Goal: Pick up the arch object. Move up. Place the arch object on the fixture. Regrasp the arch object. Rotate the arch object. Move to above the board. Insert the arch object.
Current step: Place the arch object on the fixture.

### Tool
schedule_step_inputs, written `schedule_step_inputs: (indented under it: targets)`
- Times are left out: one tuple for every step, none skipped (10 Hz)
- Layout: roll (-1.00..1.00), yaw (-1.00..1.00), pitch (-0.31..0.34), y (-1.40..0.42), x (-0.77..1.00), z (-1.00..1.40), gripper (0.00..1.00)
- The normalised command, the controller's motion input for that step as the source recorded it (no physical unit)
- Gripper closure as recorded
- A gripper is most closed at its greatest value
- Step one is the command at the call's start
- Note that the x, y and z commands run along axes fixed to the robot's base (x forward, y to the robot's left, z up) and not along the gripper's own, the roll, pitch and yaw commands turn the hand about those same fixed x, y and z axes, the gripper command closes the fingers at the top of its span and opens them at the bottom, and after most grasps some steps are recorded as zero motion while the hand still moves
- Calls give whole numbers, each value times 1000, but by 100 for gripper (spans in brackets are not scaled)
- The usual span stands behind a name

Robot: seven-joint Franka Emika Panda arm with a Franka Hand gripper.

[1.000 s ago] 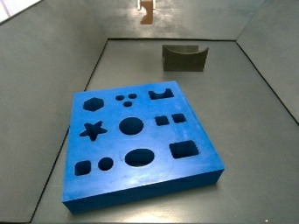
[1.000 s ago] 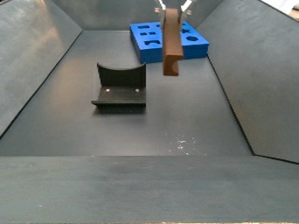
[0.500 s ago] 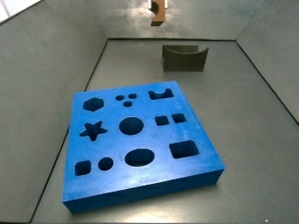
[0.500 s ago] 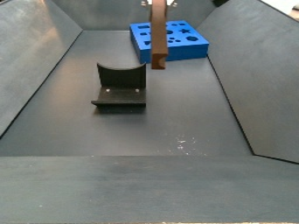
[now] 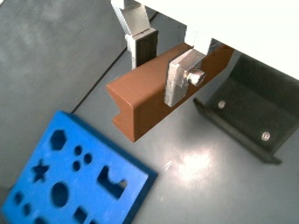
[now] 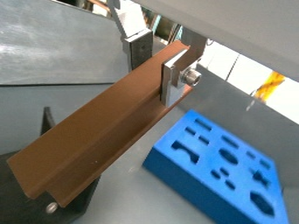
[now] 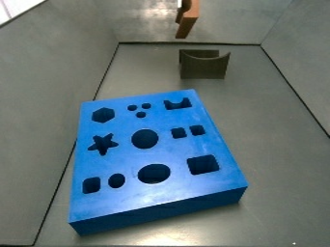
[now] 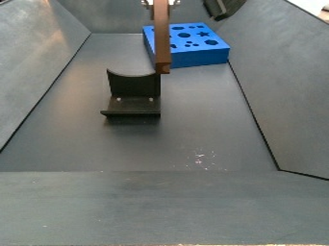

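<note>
A wrist view shows the pincer [image 5: 163, 59] clamped on the arch object [image 5: 152, 92], silver fingers [image 5: 181, 77] pressed on opposite faces near one end, the fixture [image 5: 249, 112] close beyond it and the board [image 5: 70, 184] off to the other side on the floor. In a wrist view the arch object [image 6: 100, 131] runs long and straight away from the pincer [image 6: 163, 63], its free end reaching toward the fixture's edge, the board [image 6: 222, 171] off to the side. In a side view the arch object [image 7: 186, 17] hangs high, almost over the fixture [image 7: 203, 64], well apart from the board [image 7: 152, 154]. In a side view it [image 8: 162, 36] hangs aslant, long axis tilted, just beyond the fixture [image 8: 131, 94]; I judge it must come down and over a little to seat in the dip.
</note>
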Motion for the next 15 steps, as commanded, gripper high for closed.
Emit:
schedule_step_inputs:
  targets:
    - [-1000, -139, 162, 36, 837, -22, 100]
    - [-1000, -164, 162, 39, 788, -23, 100]
    - [-850, -189, 136, 43, 694, -23, 100]
    - [-684, -195, 106, 46, 627, -24, 100]
    - [-464, -193, 67, 48, 542, -23, 100]
    - [-304, -185, 42, 44, 473, -19, 100]
    - [-200, -166, 13, 34, 368, -10, 100]
    - [-181, -152, 0, 38, 310, -12, 100]
    - [-172, -121, -9, 39, 199, -18, 100]
    - [-122, -103, -14, 128, 130, -1000, 100]
    - [-123, -91, -14, 126, 97, -1000, 100]
    - [-114, -76, -42, 116, 113, -1000, 100]
    - [-96, -63, -50, 106, 123, -1000, 100]
    - [-78, -50, -56, 100, 126, -1000, 100]
    - [-77, -31, -60, 71, 113, -893, 100]
